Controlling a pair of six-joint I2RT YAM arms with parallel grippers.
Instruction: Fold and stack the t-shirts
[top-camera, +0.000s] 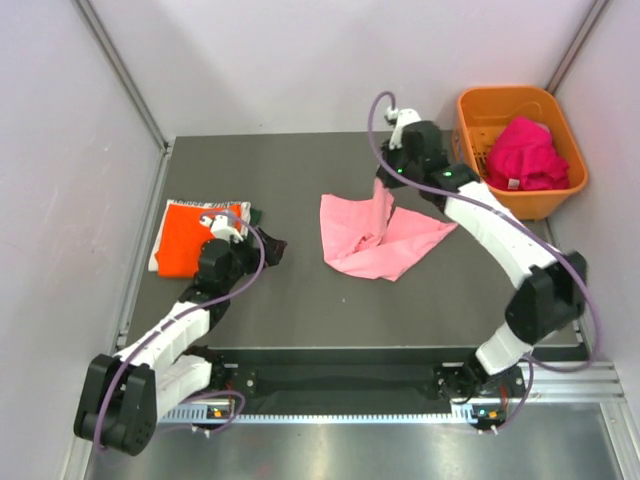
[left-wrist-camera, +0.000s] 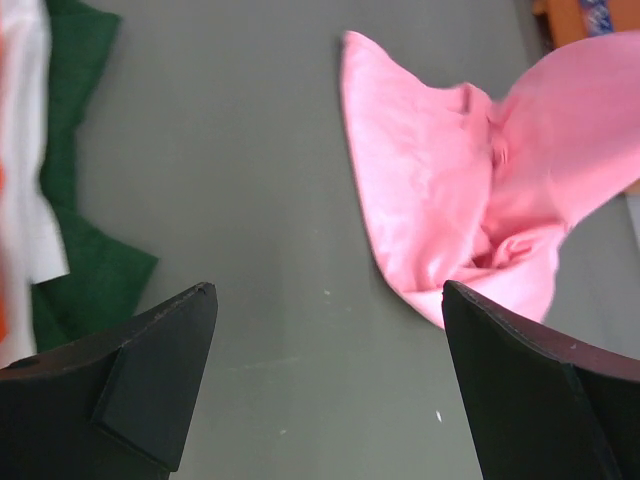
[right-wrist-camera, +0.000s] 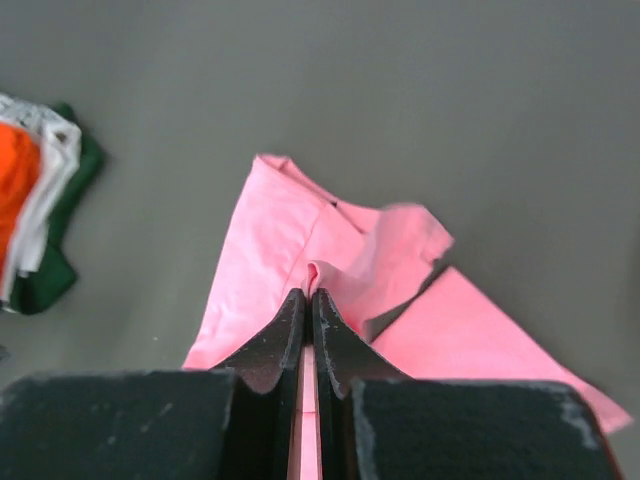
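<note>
Pinched shut on a raised fold of the light pink t-shirt, my right end effector holds its middle up; the rest lies mid-desk. My left end effector gapes wide, holding nothing, beside the orange-topped stack, which that arm partly hides. Magenta shirts sit in the far-right basket.
</note>
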